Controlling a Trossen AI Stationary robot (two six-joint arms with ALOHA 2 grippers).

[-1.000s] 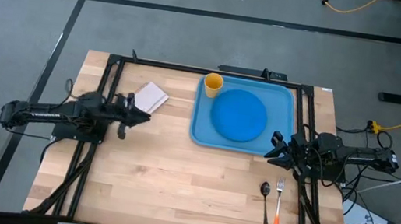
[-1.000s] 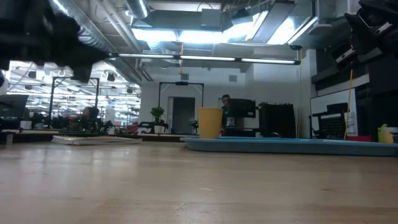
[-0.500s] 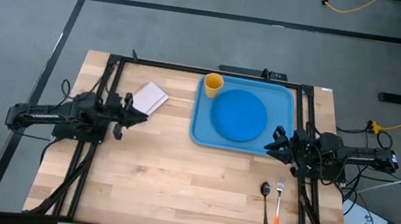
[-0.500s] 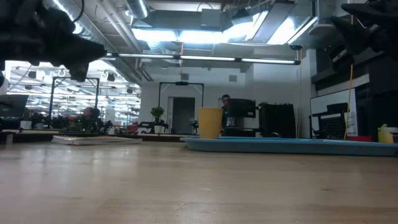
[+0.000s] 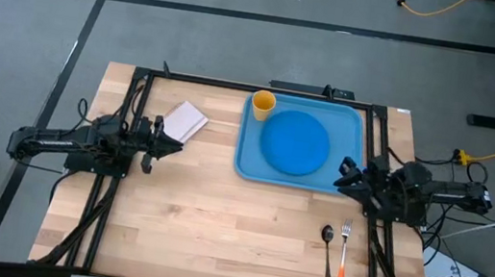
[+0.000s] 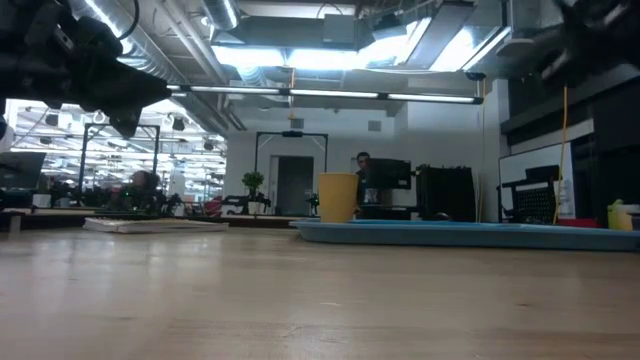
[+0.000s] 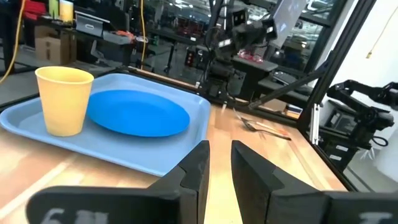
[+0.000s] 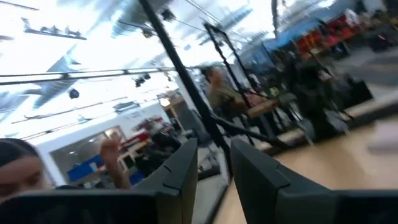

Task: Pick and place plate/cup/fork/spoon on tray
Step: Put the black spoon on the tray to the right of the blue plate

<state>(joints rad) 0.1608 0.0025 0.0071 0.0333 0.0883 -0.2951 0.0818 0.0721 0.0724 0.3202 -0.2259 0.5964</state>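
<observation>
The light-blue tray [image 5: 351,124] lies at the table's far right. The round blue plate [image 5: 295,142] rests flat in it, and the yellow cup [image 5: 263,103] stands upright in its far left corner; both show in the left wrist view, plate [image 7: 137,112] and cup [image 7: 62,99]. The dark spoon [image 5: 327,247] and the orange-handled fork [image 5: 344,254] lie side by side on the table, near of the tray. My left gripper [image 7: 217,168] hovers left of the tray, open and holding nothing. My right gripper [image 8: 214,168], open and holding nothing, hovers by the tray's near right corner [image 5: 344,178].
A pale flat pad [image 5: 185,120] lies on the table beyond my left gripper [image 5: 169,143]. Black frame rails [image 5: 136,103] run along the table's left, far and right sides. Bare wood [image 5: 216,222] stretches across the near half. A person [image 8: 18,168] shows in the room behind.
My right gripper has risen and tipped its fingers upward, still partly showing at the top right of the low view; its wrist has rolled a little. The tray, plate, cup, spoon and fork have stayed where they were.
</observation>
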